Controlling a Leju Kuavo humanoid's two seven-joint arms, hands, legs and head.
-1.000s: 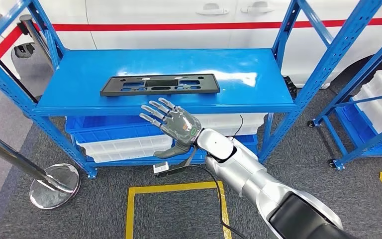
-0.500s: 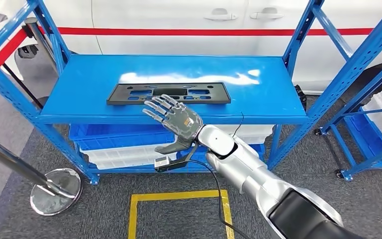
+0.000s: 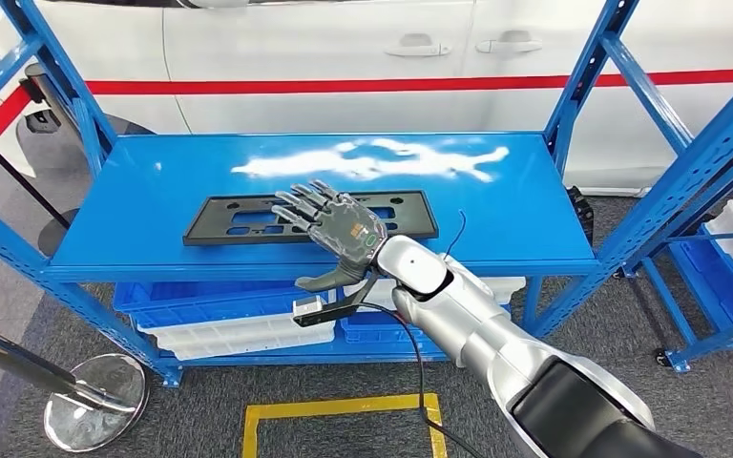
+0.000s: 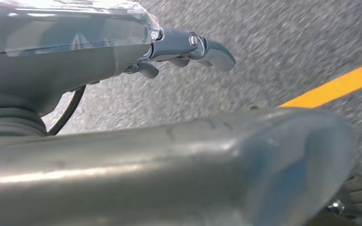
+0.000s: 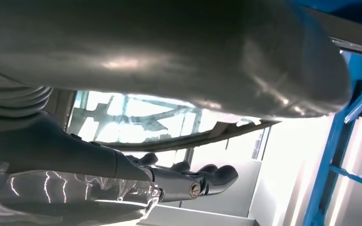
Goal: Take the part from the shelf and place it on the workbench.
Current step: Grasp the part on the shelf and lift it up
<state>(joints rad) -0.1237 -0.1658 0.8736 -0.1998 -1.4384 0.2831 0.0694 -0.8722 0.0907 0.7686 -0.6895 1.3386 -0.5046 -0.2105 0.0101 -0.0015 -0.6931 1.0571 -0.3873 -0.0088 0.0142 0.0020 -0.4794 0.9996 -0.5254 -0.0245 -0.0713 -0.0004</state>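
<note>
- Right robot hand [image 3: 336, 232] reaches forward over the near edge of the blue shelf [image 3: 134, 234], fingers spread and extended, thumb hanging down below the shelf edge, holding nothing.
- Its fingertips [image 3: 301, 198] lie over the black part [image 3: 229, 218]; whether they touch it cannot be told.
- That part is a long, flat black plate with slotted cut-outs, lying flat on the shelf's top level, nearer the front edge than the back, running left to right.
- From the right wrist camera, the same robot hand [image 5: 188, 181] shows its dark fingers stretched out straight with nothing between them.
- Left robot hand [image 4: 188, 49] hangs over grey carpet [image 4: 283, 42], its fingers loosely extended and holding nothing; a yellow floor line [image 4: 334, 84] runs nearby.
- A silver arm [image 3: 477, 334] comes in from the lower right, with a black cable [image 3: 410, 353] trailing under the wrist.
- Below the top level, blue and white bins [image 3: 219, 320] sit on a lower level of the shelf.
- A white car [image 3: 344, 57] with a red stripe stands behind the shelf.
- A chrome stanchion base [image 3: 95, 415] rests on the floor at near left.
</note>
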